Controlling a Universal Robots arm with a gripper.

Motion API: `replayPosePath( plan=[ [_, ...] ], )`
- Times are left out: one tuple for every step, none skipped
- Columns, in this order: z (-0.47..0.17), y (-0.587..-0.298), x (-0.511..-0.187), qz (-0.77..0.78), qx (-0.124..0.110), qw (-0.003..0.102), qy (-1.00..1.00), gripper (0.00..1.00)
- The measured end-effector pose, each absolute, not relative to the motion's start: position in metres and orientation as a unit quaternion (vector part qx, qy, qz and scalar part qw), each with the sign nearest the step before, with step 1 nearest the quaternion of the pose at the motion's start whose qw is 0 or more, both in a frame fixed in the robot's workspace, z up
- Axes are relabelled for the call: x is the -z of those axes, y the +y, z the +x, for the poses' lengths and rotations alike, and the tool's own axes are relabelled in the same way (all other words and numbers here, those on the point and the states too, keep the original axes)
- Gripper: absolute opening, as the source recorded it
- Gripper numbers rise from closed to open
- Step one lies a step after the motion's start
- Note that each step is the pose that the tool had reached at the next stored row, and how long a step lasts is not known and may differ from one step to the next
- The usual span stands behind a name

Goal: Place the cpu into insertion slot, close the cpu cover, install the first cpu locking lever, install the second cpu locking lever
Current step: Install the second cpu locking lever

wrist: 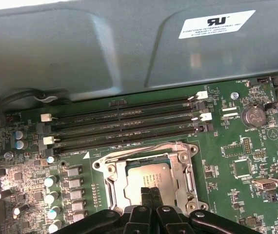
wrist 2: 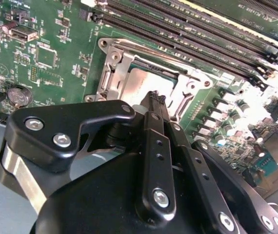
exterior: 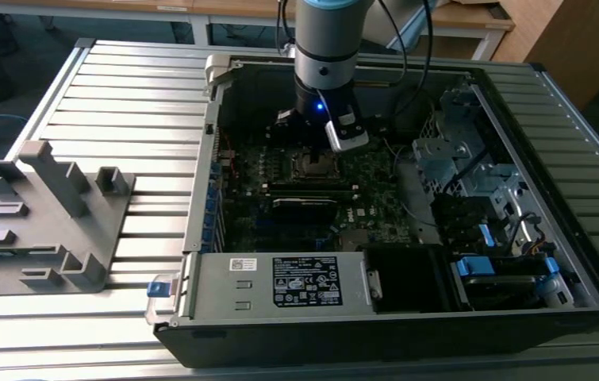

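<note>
The gripper [wrist: 150, 191] hangs low over the motherboard [wrist: 236, 165], its two black fingertips pressed together with no gap and nothing pinched between them. The cpu [wrist: 146, 178], a dull grey metal square, already lies seated in the insertion slot [wrist: 110, 171], directly under and just ahead of the fingertips. The cpu cover [wrist 2: 110, 78], a thin silver frame with a windowed middle, appears to lie down around the chip; whether it is fully flat cannot be told. The step in hand reads as closing the cover or working a locking lever, though no lever can be picked out for certain. To do it well, the closed tips would likely press on the stamped metal frame, never on the chip's top, and push straight down without sliding. The frame is bright, hard and thin-edged; the board is green and crowded. Long dark memory slots [wrist: 129, 124] run beyond the socket, with small silver capacitors [wrist: 51, 197] off to one side.
</note>
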State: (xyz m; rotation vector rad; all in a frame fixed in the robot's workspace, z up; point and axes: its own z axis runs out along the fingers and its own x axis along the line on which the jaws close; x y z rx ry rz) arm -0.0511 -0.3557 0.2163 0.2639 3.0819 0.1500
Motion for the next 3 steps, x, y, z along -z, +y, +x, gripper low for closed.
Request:
replayPosePath(
  plan=[
    [-0.0510,-0.3557,-0.2163,0.085,-0.048,0.022,0.995,0.11],
    [-0.0510,-0.3557,-0.2163,0.085,-0.048,0.022,0.995,0.11],
    [-0.0510,-0.3557,-0.2163,0.085,-0.048,0.022,0.995,0.11]
  ],
)
